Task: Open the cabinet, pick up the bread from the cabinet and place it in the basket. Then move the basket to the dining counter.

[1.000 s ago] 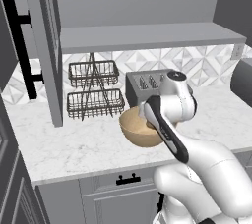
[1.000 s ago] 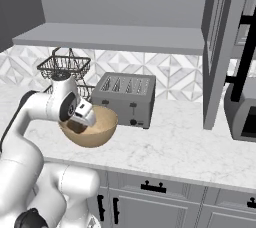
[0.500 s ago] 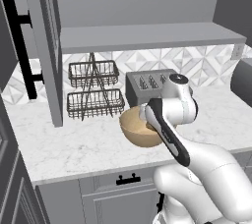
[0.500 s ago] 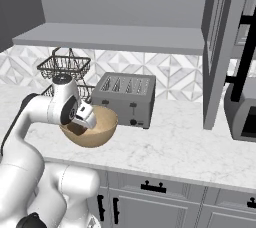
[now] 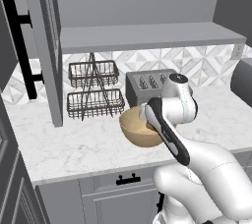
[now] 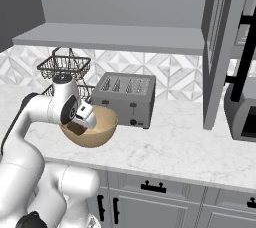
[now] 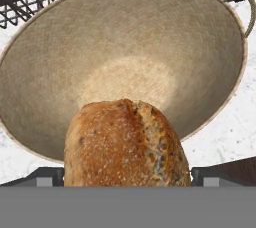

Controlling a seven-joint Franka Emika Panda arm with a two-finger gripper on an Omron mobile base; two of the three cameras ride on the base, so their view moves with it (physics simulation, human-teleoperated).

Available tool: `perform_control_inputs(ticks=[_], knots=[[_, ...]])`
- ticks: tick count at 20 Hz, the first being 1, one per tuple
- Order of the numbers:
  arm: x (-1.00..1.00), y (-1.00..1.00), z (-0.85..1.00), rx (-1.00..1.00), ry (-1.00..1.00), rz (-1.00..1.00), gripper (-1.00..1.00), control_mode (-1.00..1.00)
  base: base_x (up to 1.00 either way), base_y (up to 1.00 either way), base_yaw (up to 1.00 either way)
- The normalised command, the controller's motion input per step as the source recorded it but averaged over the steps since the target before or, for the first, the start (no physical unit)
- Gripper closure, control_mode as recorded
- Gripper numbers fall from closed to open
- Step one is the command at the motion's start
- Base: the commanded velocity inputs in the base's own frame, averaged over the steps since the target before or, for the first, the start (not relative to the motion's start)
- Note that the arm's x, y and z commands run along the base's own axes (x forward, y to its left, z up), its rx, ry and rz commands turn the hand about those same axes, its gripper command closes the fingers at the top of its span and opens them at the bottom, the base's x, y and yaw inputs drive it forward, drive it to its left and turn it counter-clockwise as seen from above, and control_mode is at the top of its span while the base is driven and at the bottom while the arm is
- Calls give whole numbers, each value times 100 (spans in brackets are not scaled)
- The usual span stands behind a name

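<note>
The wide tan basket (image 5: 134, 130) (image 6: 100, 134) (image 7: 125, 47) stands on the marble worktop in front of the toaster. My gripper (image 6: 84, 118) (image 7: 128, 174) reaches down into it from the near side. In the hand view the golden-brown bread (image 7: 127, 144) sits between my two fingertips (image 7: 50, 174), over the basket's inside, with the jaws closed on it. The grey wall cabinet has its doors (image 5: 47, 46) (image 6: 220, 47) swung open, and its shelf (image 5: 147, 36) (image 6: 110, 37) is bare. The dining counter is out of view.
A grey toaster (image 5: 142, 83) (image 6: 127, 97) stands right behind the basket. A black wire two-tier rack (image 5: 93, 90) (image 6: 62, 67) is at the back left. A dark appliance (image 6: 242, 112) sits at the right. Grey drawers run under the worktop.
</note>
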Motion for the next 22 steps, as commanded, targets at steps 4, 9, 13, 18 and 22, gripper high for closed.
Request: perform_control_inputs(ticks=[4,9,13,18,22], knots=[[0,0,1,-2,0,0,-100,-100,0,0,0],[15,0,0,-16,0,0,-100,-100,0,0,0],[56,0,0,-13,3,0,-100,-100,0,0,0],[49,0,0,-10,7,0,-100,-100,0,0,0],[51,0,0,-4,12,0,-100,-100,0,0,0]])
